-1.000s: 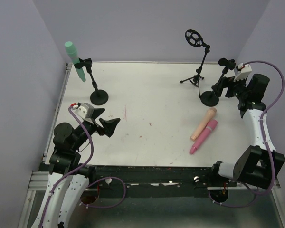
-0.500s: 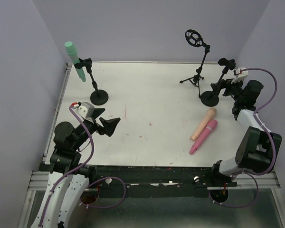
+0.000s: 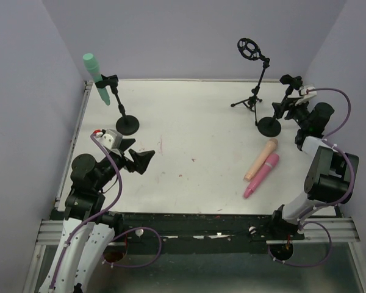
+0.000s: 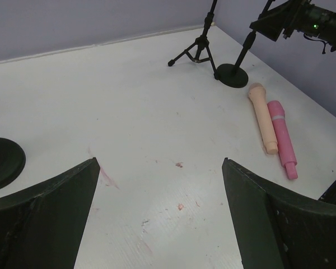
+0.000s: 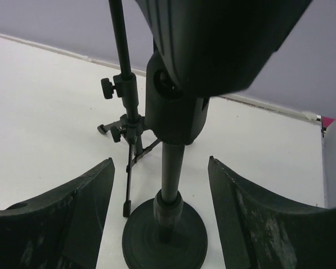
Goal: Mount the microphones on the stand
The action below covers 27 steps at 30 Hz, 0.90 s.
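Note:
The mint green microphone [image 3: 94, 76] sits clipped in the left stand [image 3: 127, 125] at the back left. The peach microphone [image 3: 260, 159] [image 4: 262, 115] and pink microphone [image 3: 261, 175] [image 4: 281, 134] lie side by side on the table at the right. Behind them is the right round-base stand [image 3: 269, 126] [image 5: 165, 235] with an empty clip [image 3: 290, 80]. My right gripper [image 3: 285, 108] [image 5: 160, 159] is open, straddling this stand's post [image 5: 171, 168] with a gap on each side. High over the left side of the table, my left gripper [image 3: 137, 160] [image 4: 159, 161] is open and holds nothing.
A tripod stand [image 3: 250, 101] [image 5: 126, 129] with a ring-shaped holder [image 3: 250, 49] is at the back, just left of the right stand. Purple walls close in the back and both sides. The left stand's base [image 4: 3, 162] lies left of my left fingers.
My right arm has swung in toward the right stand, bringing its gripper around the post, and the jaws have narrowed a little. The left arm has hardly moved.

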Motion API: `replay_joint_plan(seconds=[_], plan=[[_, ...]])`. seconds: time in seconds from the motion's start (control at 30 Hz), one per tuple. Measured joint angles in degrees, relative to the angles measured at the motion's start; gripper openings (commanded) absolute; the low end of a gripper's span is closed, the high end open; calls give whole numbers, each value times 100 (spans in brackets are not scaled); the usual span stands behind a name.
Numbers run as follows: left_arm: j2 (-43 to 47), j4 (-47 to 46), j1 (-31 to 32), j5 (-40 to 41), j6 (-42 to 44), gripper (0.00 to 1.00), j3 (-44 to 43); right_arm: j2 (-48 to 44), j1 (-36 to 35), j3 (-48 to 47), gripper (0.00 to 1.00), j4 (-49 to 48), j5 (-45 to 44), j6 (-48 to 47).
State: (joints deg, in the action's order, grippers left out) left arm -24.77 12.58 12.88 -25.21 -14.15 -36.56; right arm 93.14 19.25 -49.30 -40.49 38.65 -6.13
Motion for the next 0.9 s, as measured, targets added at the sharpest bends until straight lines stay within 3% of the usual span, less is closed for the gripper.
replay_joint_plan(seconds=[0.17, 0.33, 0.43, 0.9], plan=[[-59, -2, -2, -4, -2, 99, 2, 181, 0, -188, 59, -280, 151, 15], [-68, -2, -9, -4, -2, 99, 7, 313, 0, -343, 21, -450, 260, 17], [-70, -2, -13, -7, -2, 99, 9, 343, 0, -389, 10, -452, 291, 107], [-79, -11, -13, -15, -4, 99, 39, 199, 0, -1084, 2, 295, 280, 313]])
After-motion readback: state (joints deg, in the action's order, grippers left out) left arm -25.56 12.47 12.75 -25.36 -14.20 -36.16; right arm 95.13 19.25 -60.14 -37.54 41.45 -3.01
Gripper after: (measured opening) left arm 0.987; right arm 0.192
